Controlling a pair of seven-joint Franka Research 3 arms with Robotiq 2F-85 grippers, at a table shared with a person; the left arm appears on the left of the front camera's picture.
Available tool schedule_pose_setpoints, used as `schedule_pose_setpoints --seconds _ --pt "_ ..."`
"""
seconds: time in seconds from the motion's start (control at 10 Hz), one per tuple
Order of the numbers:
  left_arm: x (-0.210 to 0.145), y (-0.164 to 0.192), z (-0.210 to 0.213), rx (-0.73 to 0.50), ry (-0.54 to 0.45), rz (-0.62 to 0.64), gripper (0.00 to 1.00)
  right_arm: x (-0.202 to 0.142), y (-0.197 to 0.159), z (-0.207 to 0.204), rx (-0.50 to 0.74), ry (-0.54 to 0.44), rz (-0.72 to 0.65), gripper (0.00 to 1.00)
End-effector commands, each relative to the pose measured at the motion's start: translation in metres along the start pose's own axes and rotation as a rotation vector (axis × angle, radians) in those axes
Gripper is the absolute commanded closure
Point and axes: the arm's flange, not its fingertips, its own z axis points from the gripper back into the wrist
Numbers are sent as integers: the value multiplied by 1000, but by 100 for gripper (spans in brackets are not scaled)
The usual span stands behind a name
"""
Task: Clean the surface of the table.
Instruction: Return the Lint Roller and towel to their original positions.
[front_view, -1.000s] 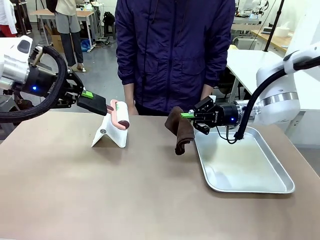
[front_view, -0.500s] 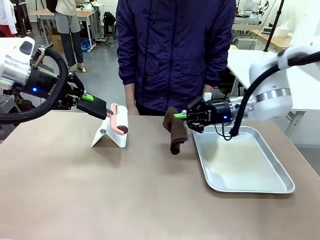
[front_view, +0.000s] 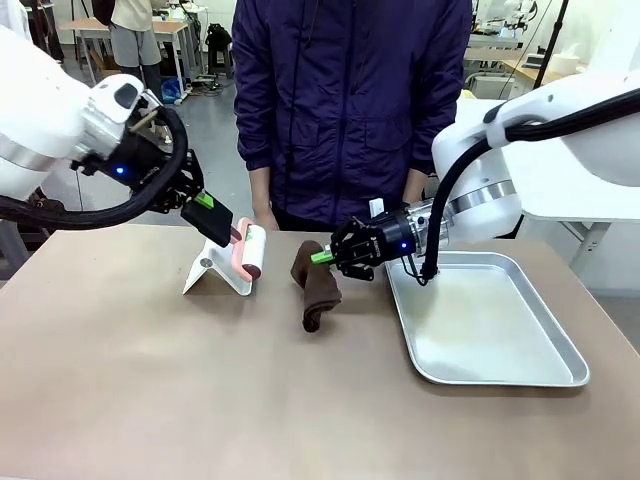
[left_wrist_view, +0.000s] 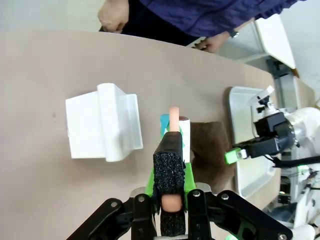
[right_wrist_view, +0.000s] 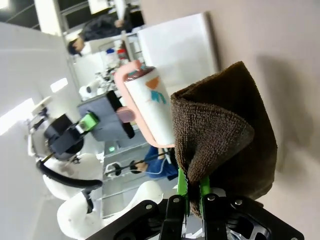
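The taupe-brown table (front_view: 200, 390) spans the front view. My right gripper (front_view: 322, 257) is shut on the top corner of a dark brown cloth (front_view: 318, 285), which hangs down with its lower end at the table top, left of the tray. In the right wrist view the cloth (right_wrist_view: 225, 140) is pinched between green fingertips (right_wrist_view: 186, 186). My left gripper (front_view: 226, 230) is shut on the pink handle of a white lint roller (front_view: 252, 250), just above a white stand (front_view: 213, 273). In the left wrist view the roller (left_wrist_view: 183, 134) sits between the stand (left_wrist_view: 102, 127) and the cloth (left_wrist_view: 210, 150).
A silver metal tray (front_view: 560, 375) lies on the table's right side. A person in a dark blue jacket (front_view: 350, 100) stands at the far edge with hands near the table. White tables stand behind on the right. The near half of the table is bare.
My right gripper carried the cloth leftward, away from the tray towards the table's middle. My left arm swung in to the right, and the roller tilted down over the stand.
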Motion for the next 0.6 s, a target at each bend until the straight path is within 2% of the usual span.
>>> schedule_pose_setpoints --seconds 0.0,0.3,0.5 --pt "12 -7 -17 71 -8 13 78 11 13 -2 -126 5 -44 90" --pt "23 -5 -39 101 12 8 78 13 11 5 -298 -89 -111 90" --pt "28 1 -44 138 -3 26 78 16 7 -2 -336 -110 -124 90"
